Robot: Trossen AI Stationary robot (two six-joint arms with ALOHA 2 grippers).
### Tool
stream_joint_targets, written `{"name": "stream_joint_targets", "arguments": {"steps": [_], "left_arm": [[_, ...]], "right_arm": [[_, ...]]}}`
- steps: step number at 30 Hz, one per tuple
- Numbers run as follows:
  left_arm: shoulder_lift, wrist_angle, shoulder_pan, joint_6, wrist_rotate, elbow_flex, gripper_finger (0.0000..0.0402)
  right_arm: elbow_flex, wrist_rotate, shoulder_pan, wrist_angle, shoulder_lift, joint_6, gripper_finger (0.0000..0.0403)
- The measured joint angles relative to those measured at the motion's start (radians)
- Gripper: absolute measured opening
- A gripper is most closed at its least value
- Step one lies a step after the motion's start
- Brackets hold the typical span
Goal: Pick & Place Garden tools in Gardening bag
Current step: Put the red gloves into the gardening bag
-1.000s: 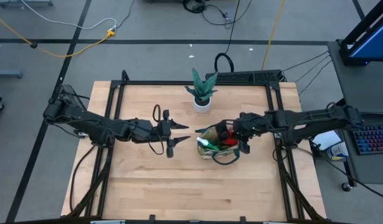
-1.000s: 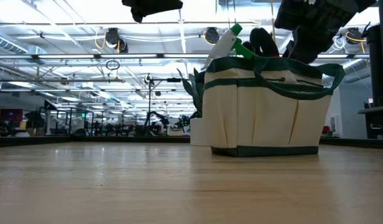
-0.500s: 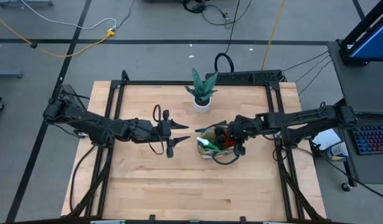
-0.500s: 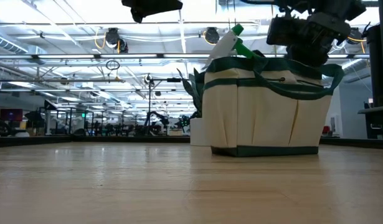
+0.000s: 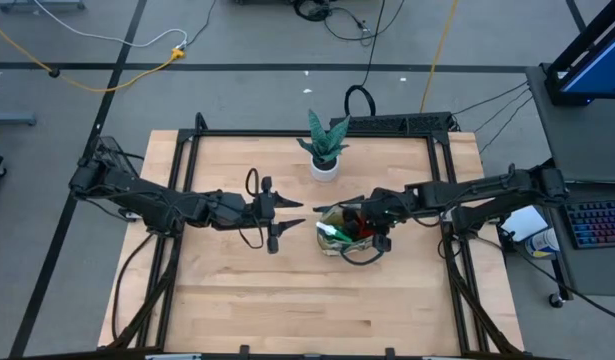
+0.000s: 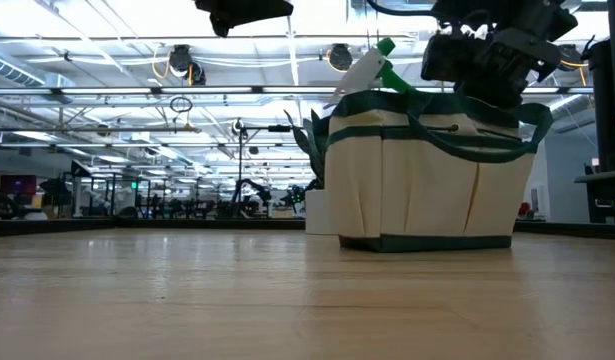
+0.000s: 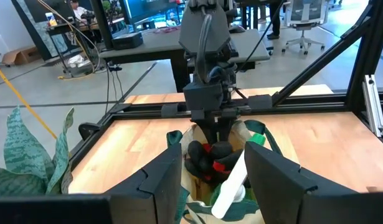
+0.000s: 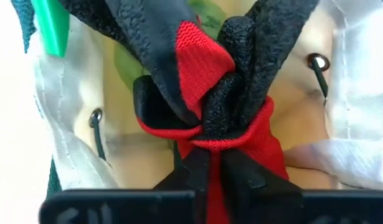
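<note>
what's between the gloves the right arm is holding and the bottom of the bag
Nothing visible blocks them. The right gripper, shut on the red-and-black gloves, is already inside the gardening bag. The spray bottle leans at one side; the bag's floor is hidden.

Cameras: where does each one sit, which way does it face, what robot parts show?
High: overhead, straight down; both arms, table, gardening bag.
Low: table height, looking level across; bag, right tool dipping in.
Left wrist: faces the bag past its own open fingers; right arm opposite.
Right wrist: inside the bag, tool shut on the red-and-black gloves.
Shared: bag in all; spray bottle in low and left wrist.
</note>
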Motion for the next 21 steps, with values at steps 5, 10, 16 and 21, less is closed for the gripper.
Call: {"name": "stream_joint_targets", "arguments": {"steps": [5, 10, 16, 21], "left_arm": [[0.000, -0.010, 0.000, -0.003, 0.000, 0.000, 0.0182], [0.000, -0.035, 0.000, -0.013, 0.001, 0.000, 0.0182], [0.000, -0.051, 0.000, -0.026, 0.001, 0.000, 0.0182], [0.000, -0.051, 0.000, -0.026, 0.001, 0.000, 0.0182]], "right_arm": [[-0.001, -0.002, 0.000, 0.019, -0.003, -0.003, 0.0062], [-0.002, -0.003, 0.000, 0.038, -0.037, -0.044, 0.0099], [-0.002, -0.002, 0.000, 0.047, -0.134, -0.119, 0.0118], [-0.002, 0.000, 0.000, 0.101, -0.208, -0.135, 0.0120]]}}
